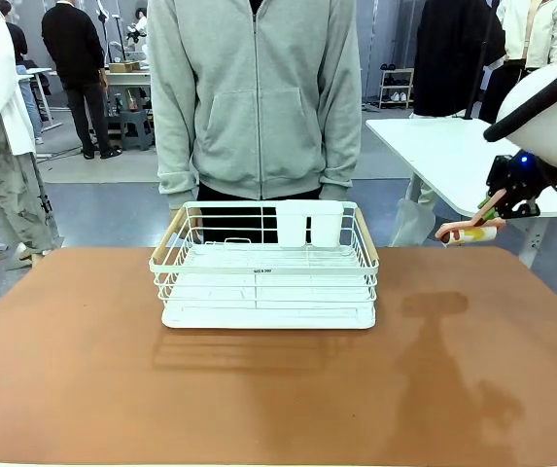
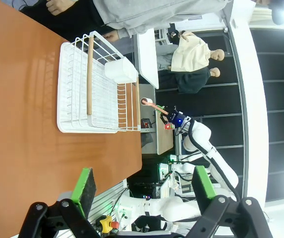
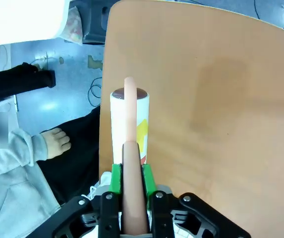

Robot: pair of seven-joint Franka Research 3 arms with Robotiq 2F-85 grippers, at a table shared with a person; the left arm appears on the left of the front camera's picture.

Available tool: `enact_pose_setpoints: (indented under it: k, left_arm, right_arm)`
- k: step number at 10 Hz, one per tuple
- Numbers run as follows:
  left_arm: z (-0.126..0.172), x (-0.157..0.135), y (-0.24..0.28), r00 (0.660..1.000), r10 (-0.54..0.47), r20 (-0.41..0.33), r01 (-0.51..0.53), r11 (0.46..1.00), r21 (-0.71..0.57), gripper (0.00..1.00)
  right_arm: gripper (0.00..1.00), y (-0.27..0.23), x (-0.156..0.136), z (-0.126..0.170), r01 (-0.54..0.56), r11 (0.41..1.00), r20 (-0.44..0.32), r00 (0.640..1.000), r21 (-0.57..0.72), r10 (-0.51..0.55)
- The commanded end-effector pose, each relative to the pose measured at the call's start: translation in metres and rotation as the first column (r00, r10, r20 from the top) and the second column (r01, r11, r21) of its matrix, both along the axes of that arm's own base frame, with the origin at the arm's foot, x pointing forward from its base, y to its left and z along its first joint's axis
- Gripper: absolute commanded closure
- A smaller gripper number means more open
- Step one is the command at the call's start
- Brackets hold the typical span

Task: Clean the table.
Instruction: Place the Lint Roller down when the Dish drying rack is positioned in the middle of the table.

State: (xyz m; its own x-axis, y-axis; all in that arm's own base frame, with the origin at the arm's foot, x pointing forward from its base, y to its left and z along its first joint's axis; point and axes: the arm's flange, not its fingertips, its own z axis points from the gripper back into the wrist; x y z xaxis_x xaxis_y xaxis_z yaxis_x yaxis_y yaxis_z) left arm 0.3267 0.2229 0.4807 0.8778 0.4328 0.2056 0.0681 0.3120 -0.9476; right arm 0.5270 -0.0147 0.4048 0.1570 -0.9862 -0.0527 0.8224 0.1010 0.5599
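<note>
Roller [image 3: 130, 129] handle end hidden inside right claw [image 3: 130, 181]; label print unreadable.

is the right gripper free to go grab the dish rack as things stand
Probably not yet. The right gripper is shut on the pink handle of a lint roller, held above the table's far right corner. The dish rack stands unobstructed mid-table, but the gripper would have to let go of the roller first.

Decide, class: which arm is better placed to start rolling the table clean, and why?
Probably the right. Its tool is shut on the lint roller at the table's far right corner. The left tool is open and holds nothing.
</note>
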Motion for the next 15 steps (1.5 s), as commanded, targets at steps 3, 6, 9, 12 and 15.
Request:
enact_pose_setpoints:
  k: [3,6,9,12,15]
  left_arm:
    - [0.001,-0.002,0.001,1.0,0.0,0.008,0.0,1.0,-0.004,0.0]
    - [0.001,-0.002,0.001,1.0,0.0,0.008,0.0,1.0,-0.004,0.0]
    - [0.001,-0.002,0.001,1.0,0.0,0.008,0.0,1.0,-0.004,0.0]
    - [0.001,-0.002,0.001,1.0,0.0,0.008,0.0,1.0,-0.004,0.0]
    - [0.001,-0.002,0.001,1.0,0.0,0.008,0.0,1.0,-0.004,0.0]
  right_arm:
    - [0.79,0.01,0.003,-0.046,0.047,0.998,0.005,0.999,0.035,-0.047]
    - [0.79,0.01,0.005,-0.071,0.074,0.996,-0.004,0.997,0.054,-0.074]
    - [0.79,0.01,0.003,-0.085,0.091,0.993,-0.002,0.996,0.08,-0.092]
    - [0.79,0.015,0.002,-0.09,0.068,0.995,-0.023,0.998,0.069,-0.067]
    - [0.41,0.017,-0.002,-0.086,0.088,0.994,-0.021,0.996,0.067,-0.087]
